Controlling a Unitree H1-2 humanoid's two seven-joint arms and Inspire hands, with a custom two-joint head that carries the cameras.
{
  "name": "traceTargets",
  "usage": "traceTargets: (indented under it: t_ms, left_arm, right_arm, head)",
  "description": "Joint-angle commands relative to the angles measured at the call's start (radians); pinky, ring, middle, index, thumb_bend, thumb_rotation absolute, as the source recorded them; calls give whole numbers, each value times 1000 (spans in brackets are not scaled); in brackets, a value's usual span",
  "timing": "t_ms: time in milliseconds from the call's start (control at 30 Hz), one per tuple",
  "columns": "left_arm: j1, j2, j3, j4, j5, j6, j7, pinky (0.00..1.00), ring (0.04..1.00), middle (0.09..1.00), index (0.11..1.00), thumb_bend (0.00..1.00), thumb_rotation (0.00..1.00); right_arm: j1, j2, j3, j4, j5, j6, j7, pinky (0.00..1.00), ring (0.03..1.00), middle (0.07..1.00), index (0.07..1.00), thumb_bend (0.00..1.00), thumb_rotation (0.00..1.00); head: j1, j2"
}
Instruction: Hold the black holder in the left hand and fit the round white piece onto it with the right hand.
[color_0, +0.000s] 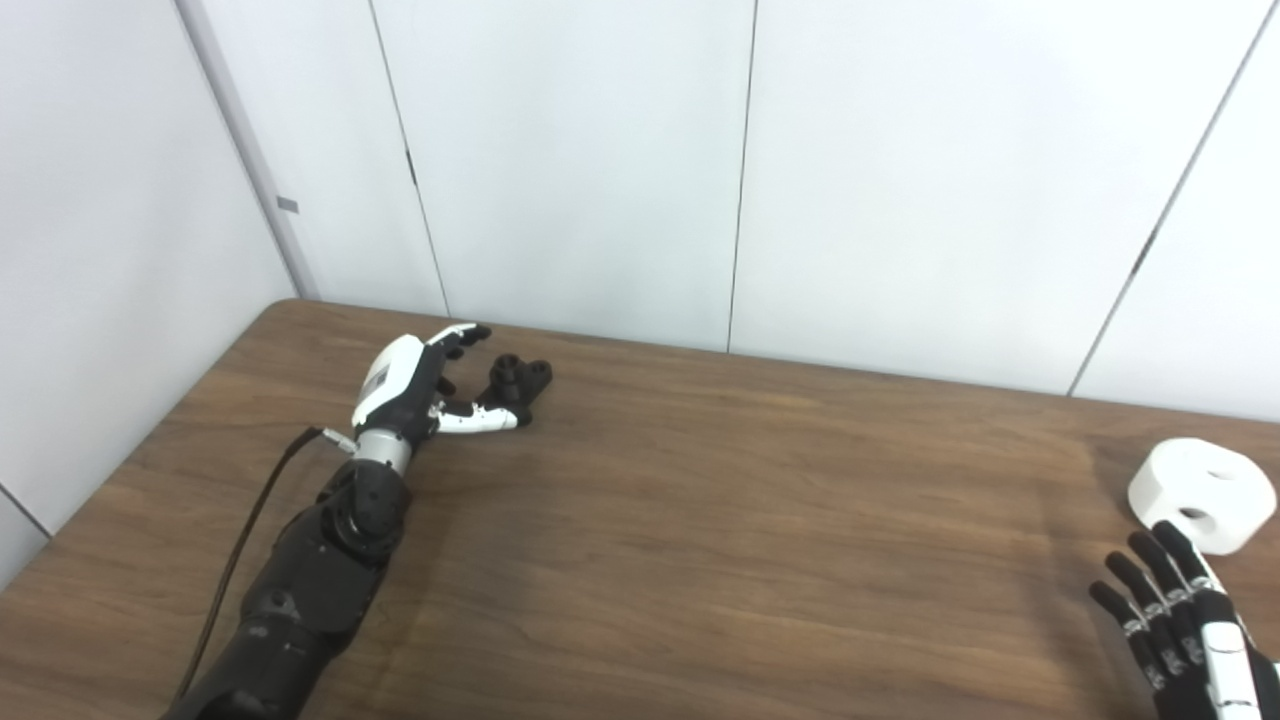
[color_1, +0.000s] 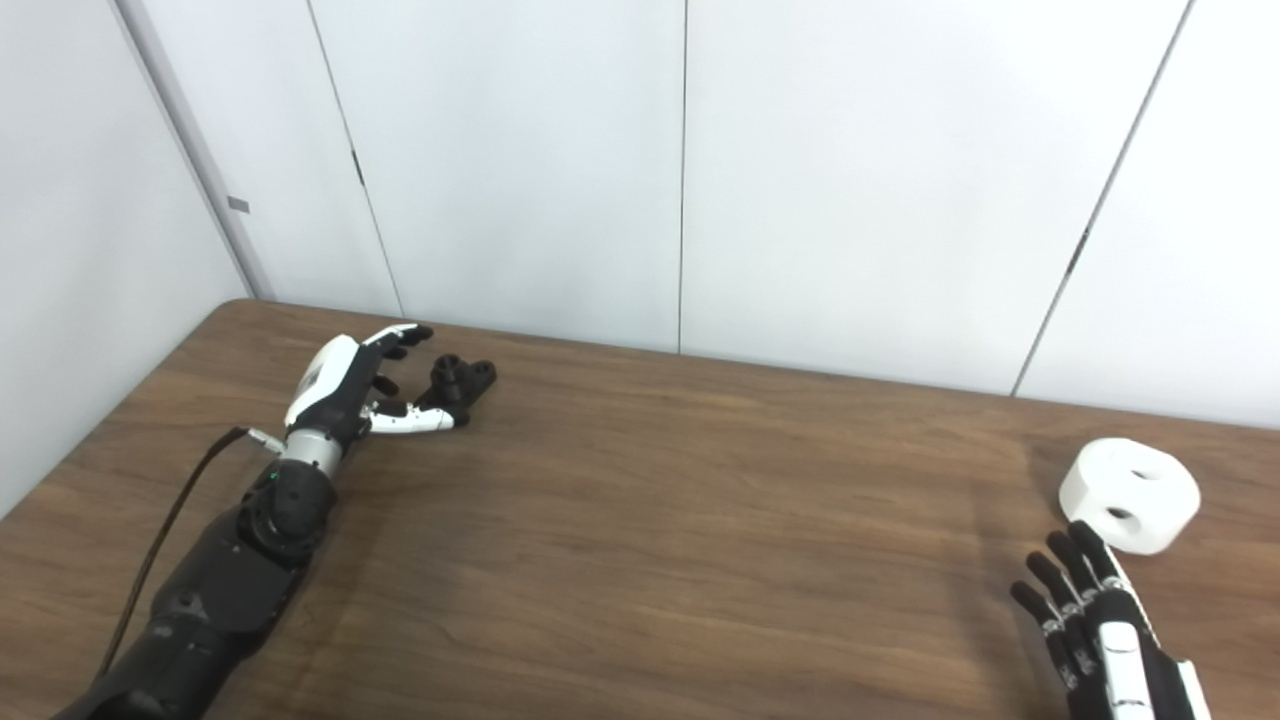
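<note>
black holder was sitting on the far left part of the wooden table, near the back edge, and the left hand was right up against it. fingers curled loosely over the top side, thumb stretched out along the near side, so the holder sat in the gap between them. looked like a hand cupped for the grab, not clamped yet, and i couldn't tell if anything was actually touching. my guess is the holder was laid out on that side so the left arm gets it without crossing over.

round white piece was way over on the far right, lying flat with one hole facing up and another in its side, well apart from the holder. the right hand was just below it, fingers spread and pointing up at it, tips close to the near rim, holding nothing. same logic probably, each part parked on its own hand's side.

no brands, labels or writing readable anywhere.
</note>
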Motion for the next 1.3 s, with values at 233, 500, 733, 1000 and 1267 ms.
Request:
traceTargets:
  t_ms: [233,500,733,1000,1267]
  left_arm:
    - [-15,32,-26,-15,37,-10,-8,758,836,847,790,1000,220]
    - [-21,56,-51,-12,93,-33,8,803,867,830,753,1000,199]
    - [-25,74,-70,-10,133,-36,12,806,869,820,738,1000,223]
    - [-44,86,-88,3,171,-43,16,785,858,803,696,1000,212]
    - [-52,78,-98,6,181,-48,20,758,842,784,670,1000,222]
  right_arm:
    - [-15,8,1,-45,4,-31,2,853,903,930,925,338,776]
    - [-13,20,8,-65,-5,-25,-9,848,900,923,912,326,775]
    - [-10,19,16,-69,-7,-31,-4,838,903,931,919,339,771]
    - [-4,18,18,-76,0,-41,3,841,899,924,911,325,769]
    - [4,19,23,-83,-1,-39,1,843,903,929,919,332,775]
  head:
    - [-3,9]
    - [-22,16]
    - [-24,18]
    - [-24,20]
    - [-25,22]
